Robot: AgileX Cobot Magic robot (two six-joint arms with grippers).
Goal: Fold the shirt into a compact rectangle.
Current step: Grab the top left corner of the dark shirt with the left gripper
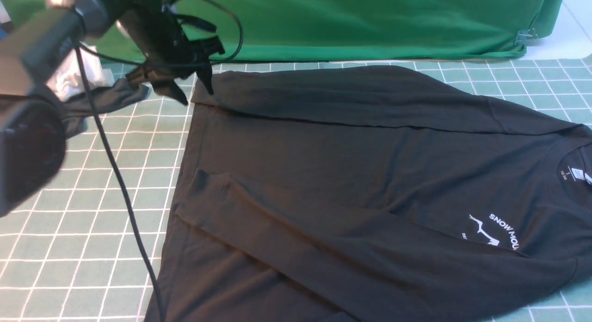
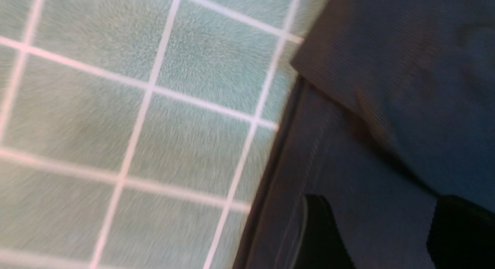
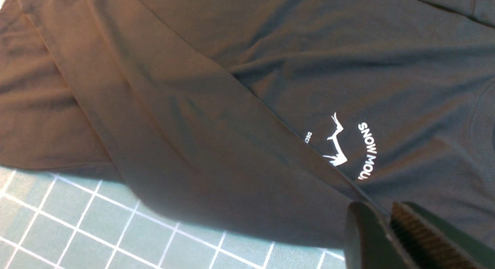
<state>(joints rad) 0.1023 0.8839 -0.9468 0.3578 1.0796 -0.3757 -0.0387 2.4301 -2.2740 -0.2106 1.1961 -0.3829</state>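
The shirt (image 1: 351, 183) lies flat on the green gridded worktop (image 1: 92, 229). It fills the front view from the centre out to 3 and 5 o'clock, with both long sleeves folded over its body.

At 10 o'clock a smaller dark grey garment (image 1: 115, 96) is bunched against a white cloth (image 1: 74, 79), just beside the shirt's far corner but apart from it. A green backdrop cloth (image 1: 347, 26) hangs along 12 o'clock, pinned by a metal clip (image 1: 525, 36) at 2 o'clock. The left arm's blurred bulk covers the worktop at 9 o'clock. Its black cable (image 1: 121, 188) trails down towards 7 o'clock, beside the hem.

The left hand (image 1: 198, 96) hovers at 11 o'clock over the shirt's far corner, fingers spread and empty. The right hand (image 3: 388, 218) appears only in its wrist view, with fingers almost together high above the shirt. I cannot tell whether cloth is pinched there.

The white chest print (image 1: 497, 229) at 4 o'clock reads "SNOW MOU", and the sleeve hides the rest. Smaller letters beside the mountain outline start "DEC". The white neck tag (image 1: 576, 174) at 3 o'clock is too small to read.
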